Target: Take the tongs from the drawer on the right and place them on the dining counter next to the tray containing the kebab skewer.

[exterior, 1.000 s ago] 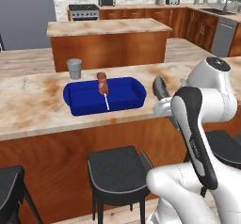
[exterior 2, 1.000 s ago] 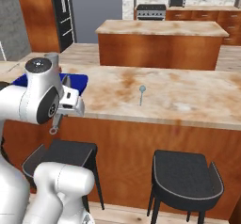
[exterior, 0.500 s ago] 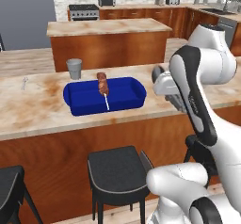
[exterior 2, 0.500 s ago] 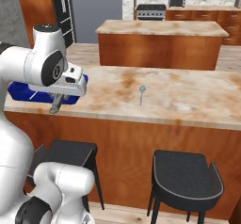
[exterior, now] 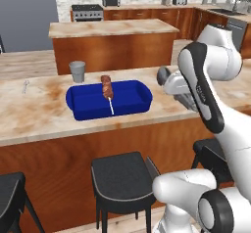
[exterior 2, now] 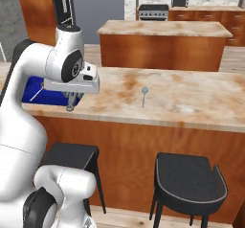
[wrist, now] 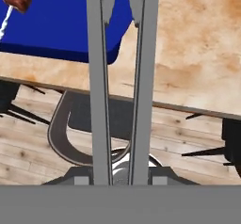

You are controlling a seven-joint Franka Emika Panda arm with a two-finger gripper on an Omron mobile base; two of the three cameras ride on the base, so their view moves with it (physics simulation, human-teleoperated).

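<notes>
My gripper [wrist: 120,175] is shut on the tongs [wrist: 97,77], whose two slim grey arms run up the hand view side by side. Their far ends reach over the right corner of the blue tray [wrist: 61,20]. From the left base, the gripper [exterior: 175,86] hovers just right of the tray [exterior: 108,110], above the dining counter [exterior: 39,119] near its front edge. The kebab skewer [exterior: 107,87] lies inside the tray, meat end toward the back. In the right base view the tongs [exterior 2: 71,102] hang below the gripper [exterior 2: 72,94] at the counter's edge. The drawer is out of view.
A grey cup [exterior: 77,71] stands behind the tray and a small silver fork [exterior: 25,86] lies far left. Another small silver utensil [exterior 2: 143,95] lies mid-counter to the right. Black stools [exterior: 122,173] [exterior 2: 189,176] stand under the counter edge. An island [exterior: 112,29] sits behind.
The arm's elbow has risen and swung up. The gripper with the tongs has lifted slightly and moved in over the counter edge beside the tray.
</notes>
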